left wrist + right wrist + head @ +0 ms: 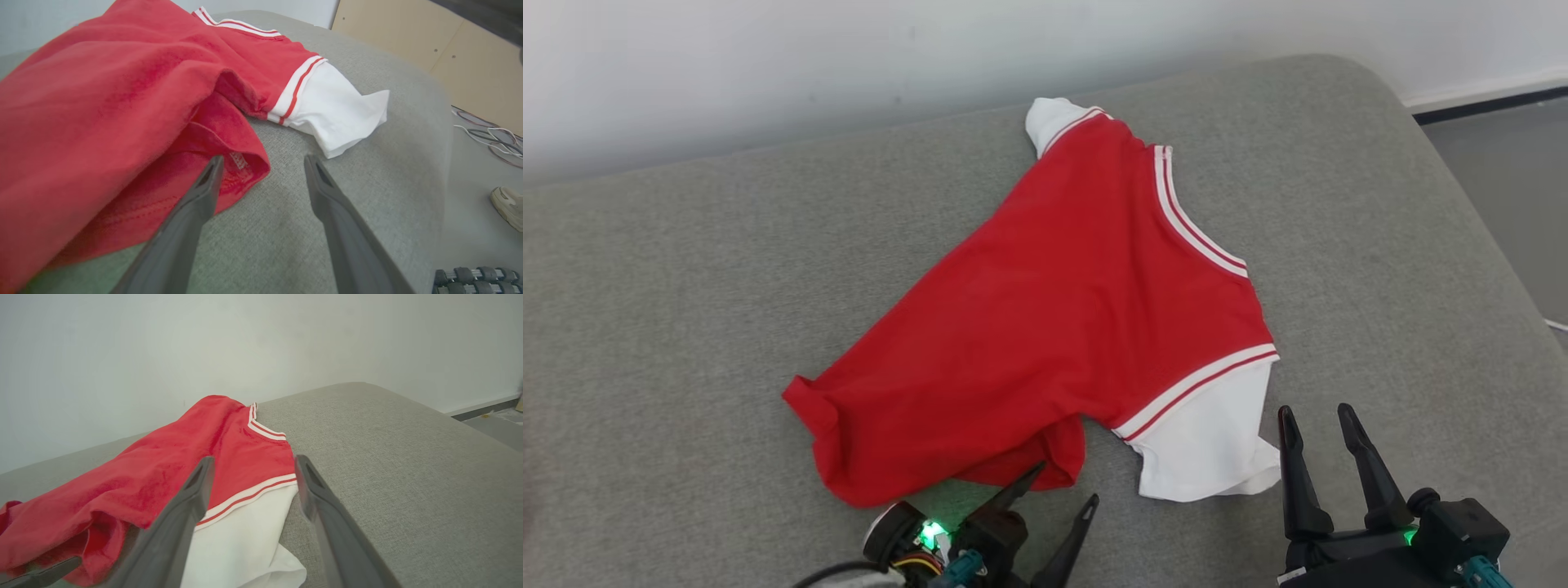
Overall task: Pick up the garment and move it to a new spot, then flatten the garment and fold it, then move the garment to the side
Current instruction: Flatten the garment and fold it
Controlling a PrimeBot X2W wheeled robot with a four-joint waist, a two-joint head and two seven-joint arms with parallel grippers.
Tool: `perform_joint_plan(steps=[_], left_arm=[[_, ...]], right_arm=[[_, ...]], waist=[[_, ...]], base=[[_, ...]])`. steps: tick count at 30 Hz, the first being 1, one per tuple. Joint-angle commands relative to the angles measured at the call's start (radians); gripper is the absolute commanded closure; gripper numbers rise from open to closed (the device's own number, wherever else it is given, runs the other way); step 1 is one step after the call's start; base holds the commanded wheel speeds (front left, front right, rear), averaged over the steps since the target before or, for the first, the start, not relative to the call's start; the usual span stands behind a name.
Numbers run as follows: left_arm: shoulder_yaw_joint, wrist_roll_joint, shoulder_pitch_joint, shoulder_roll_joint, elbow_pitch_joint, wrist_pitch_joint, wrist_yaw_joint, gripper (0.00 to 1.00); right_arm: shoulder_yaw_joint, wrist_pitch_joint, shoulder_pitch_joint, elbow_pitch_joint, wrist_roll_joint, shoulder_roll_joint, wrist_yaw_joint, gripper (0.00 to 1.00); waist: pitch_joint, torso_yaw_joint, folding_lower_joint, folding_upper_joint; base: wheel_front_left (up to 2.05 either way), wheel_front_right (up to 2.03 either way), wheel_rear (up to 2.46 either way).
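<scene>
Head view shows the grey cushion (686, 286) spanning the frame, with the red garment (1062, 302) rumpled across its centre and its white sleeve (1209, 441) at lower right. At bottom centre the left gripper (1067, 482), jaws apart, meets the garment's near edge. The right gripper (1316, 410), jaws also apart, stands just beside the sleeve. This looks like the flattening, which calls for the left to close on the hem.

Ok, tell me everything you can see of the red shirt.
The shirt is red soft cloth with white sleeves, one near and one at the far end, and striped trim at the collar and sleeve seams. It lies rumpled on the grey cushion, its lower hem bunched under. The open left tool has one finger at that hem; contact is unclear.
</scene>
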Motion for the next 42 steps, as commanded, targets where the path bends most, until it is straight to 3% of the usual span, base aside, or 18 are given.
perform_joint_plan(steps=[1,3,4,6,7,13,21,26,31,32,33,37,42], left_arm=[[0.008,-0.011,-0.018,0.002,0.018,-0.003,0.001,0.0],[0.018,-0.017,-0.028,0.001,0.034,-0.003,0.001,0.0],[0.025,-0.019,-0.031,0.0,0.041,-0.003,0.001,0.22],[0.04,-0.023,-0.035,-0.002,0.051,-0.003,0.001,0.85],[0.046,-0.02,-0.034,-0.003,0.052,-0.003,0.001,1.0],[0.111,-0.003,-0.006,0.01,0.02,-0.003,0.001,1.0],[0.243,0.086,0.089,0.086,-0.161,-0.003,0.009,1.0],[0.261,0.11,0.178,0.099,-0.24,-0.003,0.007,1.0],[0.217,0.088,0.251,0.066,-0.196,-0.003,0.0,1.0],[0.214,0.073,0.254,0.054,-0.179,-0.003,0.003,0.8],[0.209,0.069,0.255,0.047,-0.162,-0.003,0.002,0.01],[0.219,0.041,0.237,0.031,-0.181,-0.003,0.002,0.0],[0.314,0.034,0.236,0.068,-0.251,-0.003,0.002,0.0]], right_arm=[[0.0,0.0,-0.015,0.001,0.006,0.002,-0.002,0.0],[-0.005,0.0,-0.015,-0.001,0.008,0.001,-0.002,0.0],[-0.008,0.0,-0.014,-0.001,0.009,0.001,-0.002,0.0],[-0.011,0.0,-0.008,-0.001,0.006,0.002,-0.002,0.0],[-0.012,0.0,-0.008,0.0,0.002,0.002,-0.002,0.0],[-0.022,0.0,-0.009,0.0,0.003,0.001,-0.002,0.0],[-0.046,0.0,0.02,0.012,0.01,0.001,-0.002,0.0],[-0.065,0.0,0.032,0.02,0.013,0.001,-0.002,0.0],[-0.072,0.0,0.035,0.03,0.005,0.001,-0.002,0.0],[-0.075,0.0,0.035,0.032,0.003,0.0,-0.002,0.0],[-0.076,0.0,0.035,0.034,0.001,0.001,-0.002,0.0],[-0.074,0.0,0.038,0.035,-0.002,0.001,-0.002,0.0],[-0.073,0.0,0.042,0.035,-0.005,0.001,-0.002,0.0]], waist=[[0.019,-0.024,-0.0001,-0.0001],[0.022,-0.028,-0.0001,-0.0001],[0.022,-0.027,-0.0001,-0.0001],[0.021,-0.021,-0.0001,-0.0001],[0.021,-0.016,-0.0001,-0.0001],[0.001,0.03,-0.0001,-0.0001],[-0.035,0.108,-0.0001,-0.0001],[-0.048,0.139,-0.0001,-0.0001],[-0.058,0.168,-0.0001,-0.0001],[-0.062,0.173,-0.0001,-0.0001],[-0.065,0.177,-0.0001,-0.0001],[-0.074,0.185,-0.0001,-0.0001],[-0.078,0.183,-0.0001,-0.0001]], base=[[0.0,0.0,0.0],[0.0,0.0,0.0],[0.0,0.0,0.0],[0.0,0.0,0.0],[0.0,0.0,0.0],[0.0,0.0,0.0],[0.0,0.0,0.0],[0.0,0.0,0.0],[0.0,0.0,0.0],[0.0,0.0,0.0],[0.0,0.0,0.0],[0.0,0.0,0.0],[0.0,0.0,0.0]])
